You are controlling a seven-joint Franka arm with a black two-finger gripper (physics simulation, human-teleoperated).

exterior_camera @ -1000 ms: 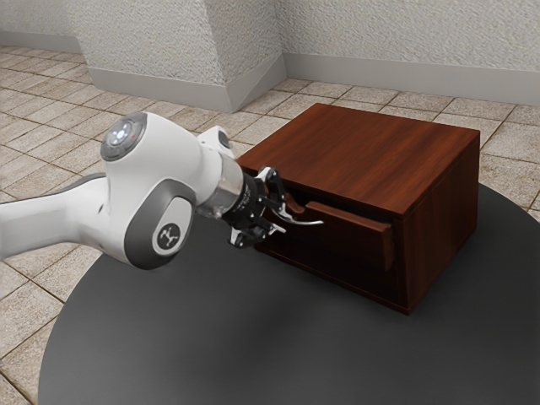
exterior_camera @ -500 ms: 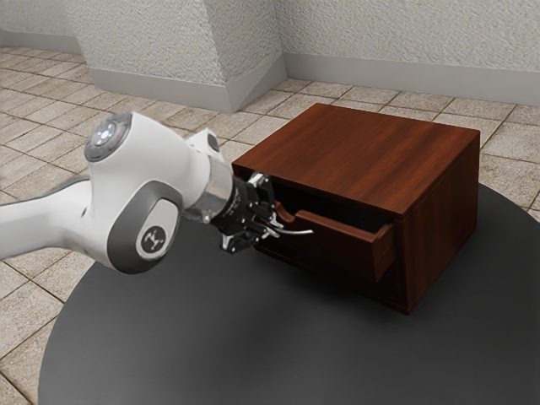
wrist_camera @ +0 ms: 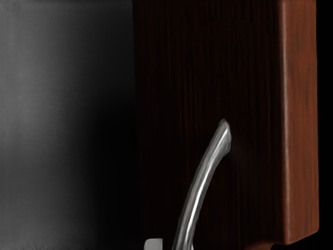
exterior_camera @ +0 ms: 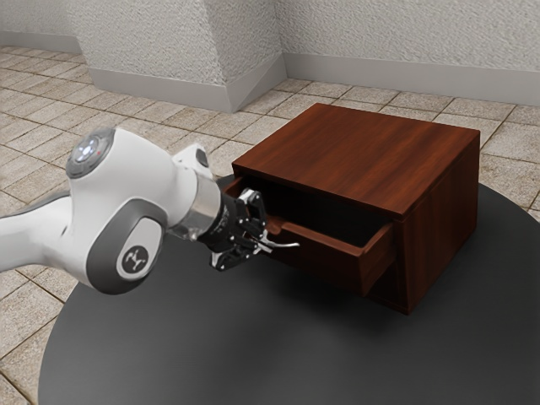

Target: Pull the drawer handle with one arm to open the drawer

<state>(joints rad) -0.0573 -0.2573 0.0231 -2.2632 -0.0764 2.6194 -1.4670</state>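
The gripper (exterior_camera: 260, 240) has its jaws clamped on the handle (exterior_camera: 283, 245). The drawer (exterior_camera: 337, 250) juts further out of the cabinet (exterior_camera: 363, 156) than a second ago (the dark gap above it is wider), so the pull is working.

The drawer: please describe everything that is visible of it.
The drawer looks like dark reddish-brown wood, matching its cabinet, which stands on the dark round table. It is partly pulled out toward the arm, level, its inside in shadow. A curved silver handle is on its front; the black gripper is shut on it.
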